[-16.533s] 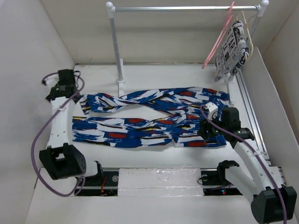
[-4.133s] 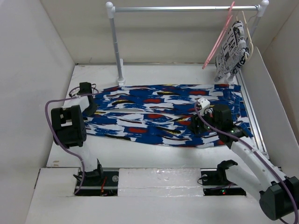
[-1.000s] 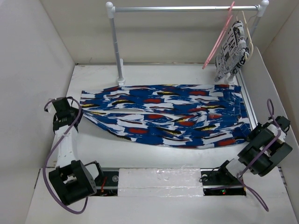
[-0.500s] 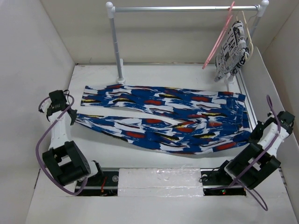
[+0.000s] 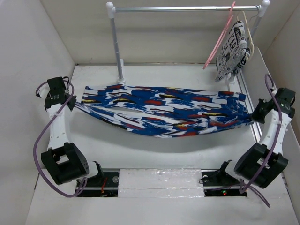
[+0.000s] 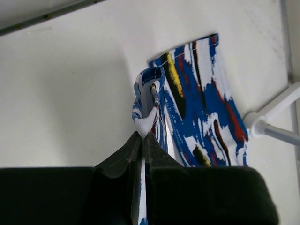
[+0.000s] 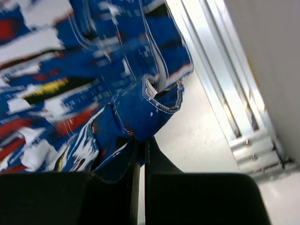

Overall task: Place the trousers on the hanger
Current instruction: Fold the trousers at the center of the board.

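White table point(image 5: 154, 157), white walls point(image 5: 42, 42), one rail point(image 5: 187, 8) at back. One trousers point(image 5: 164, 110), slung sagging between two grippers: left gripper point(image 6: 142, 135) fingers clamped on hem, right gripper point(image 7: 140, 139) on waist. Two hangers on rail: pink hanger point(image 5: 218, 40), cream hanger point(image 5: 252, 29).

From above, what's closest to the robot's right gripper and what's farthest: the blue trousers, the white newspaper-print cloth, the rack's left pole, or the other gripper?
From the right gripper, in the top view:
1. Trousers: pinched in it, at their right end.
2. White printed garment: hanging at the back right.
3. Rack's left pole: at the back, left of middle.
4. Left gripper: far left, pinching the trousers' other end.
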{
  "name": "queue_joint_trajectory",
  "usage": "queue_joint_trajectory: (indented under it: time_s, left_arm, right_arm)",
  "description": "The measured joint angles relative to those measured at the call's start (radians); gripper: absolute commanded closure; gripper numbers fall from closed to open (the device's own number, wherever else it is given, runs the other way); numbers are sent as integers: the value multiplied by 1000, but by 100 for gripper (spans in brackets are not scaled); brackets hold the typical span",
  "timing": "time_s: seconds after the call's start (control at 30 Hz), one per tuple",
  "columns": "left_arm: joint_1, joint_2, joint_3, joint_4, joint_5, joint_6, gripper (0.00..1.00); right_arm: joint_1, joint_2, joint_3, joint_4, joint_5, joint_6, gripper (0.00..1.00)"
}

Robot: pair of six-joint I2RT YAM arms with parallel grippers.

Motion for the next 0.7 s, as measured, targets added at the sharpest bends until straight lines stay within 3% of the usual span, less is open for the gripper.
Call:
queue_joint_trajectory:
  time_s: [0.3,0.5,0.7]
  left_arm:
    - [0,61,23,87,4,-3,100]
    - [-1,151,56,81,-6,9,100]
    - [-7,117,57,46,-17,50,100]
  right_arm:
    - [122,317,290,56,34,51,100]
    - [143,582,510,51,37,49,100]
    - [156,739,632,51,10,53,100]
